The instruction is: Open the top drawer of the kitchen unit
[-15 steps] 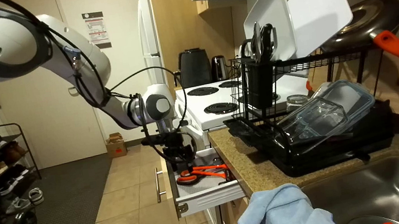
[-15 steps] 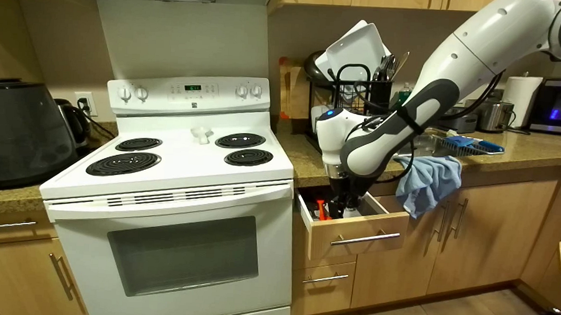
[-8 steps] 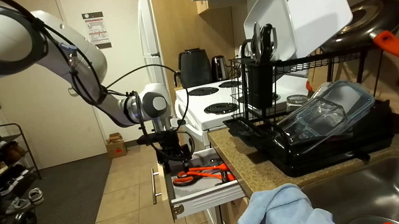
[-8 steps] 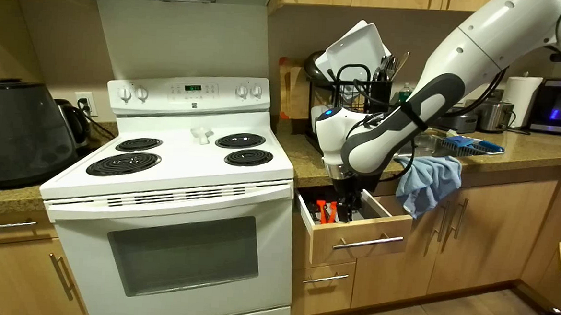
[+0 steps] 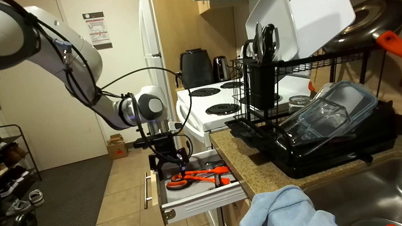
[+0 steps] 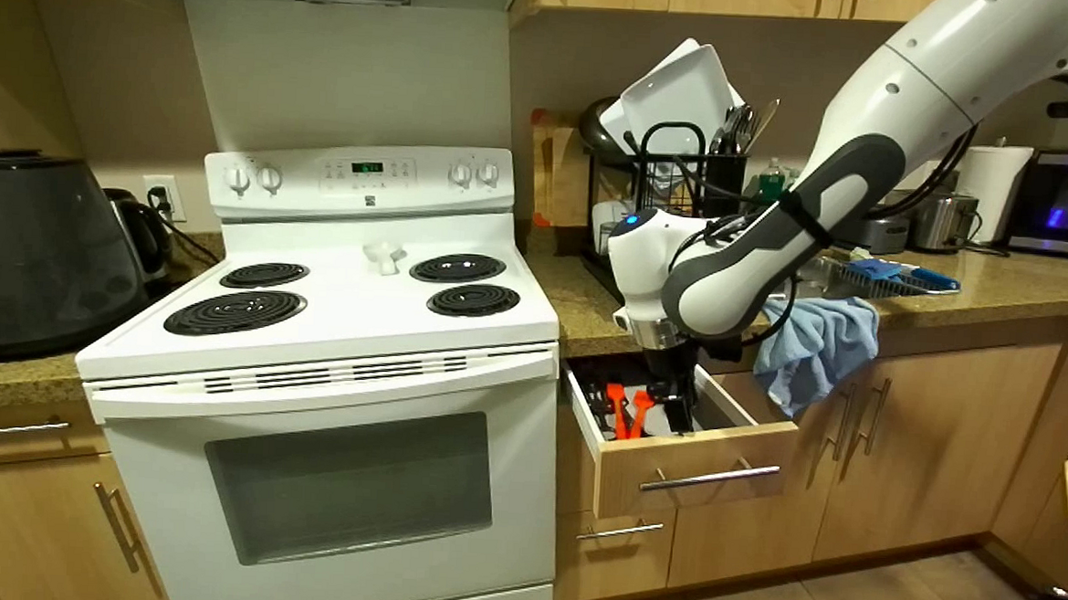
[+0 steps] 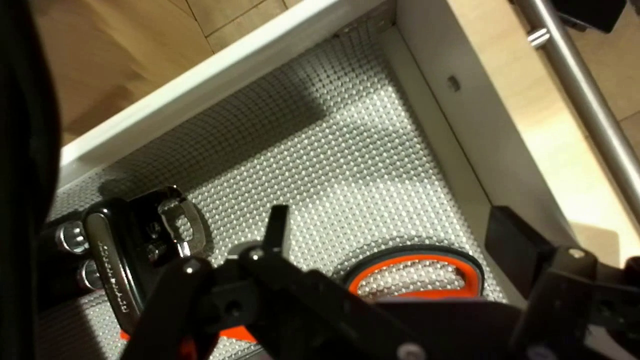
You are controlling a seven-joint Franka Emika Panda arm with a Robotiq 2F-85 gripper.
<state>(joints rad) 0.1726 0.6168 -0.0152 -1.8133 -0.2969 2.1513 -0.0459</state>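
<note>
Spread hand [image 7: 395,237] inside the opened top drawer [image 6: 698,455]
Pointing down, the hand holds its two fingers well apart, one fingertip [image 7: 515,245] right by the inner face of the drawer's front [image 7: 535,110]; whether they touch cannot be told. Below the gap, an orange-and-black looped handle [image 7: 425,257] lies over a grey textured liner [image 7: 350,150]; past the opposite finger is a black-and-chrome utensil [image 7: 117,270]. Around the hand run the drawer's shallow pale walls [image 7: 220,77]. Its light tan wood front, carrying a straight metal bar handle [image 7: 580,82], lies just beyond the nearer fingertip, on the hand's side away from the counter [image 5: 239,159]. Opposite, the drawer runs back beneath the counter into the tan kitchen unit [image 6: 750,531], with the white stove [image 6: 378,319] standing near the hand.
</note>
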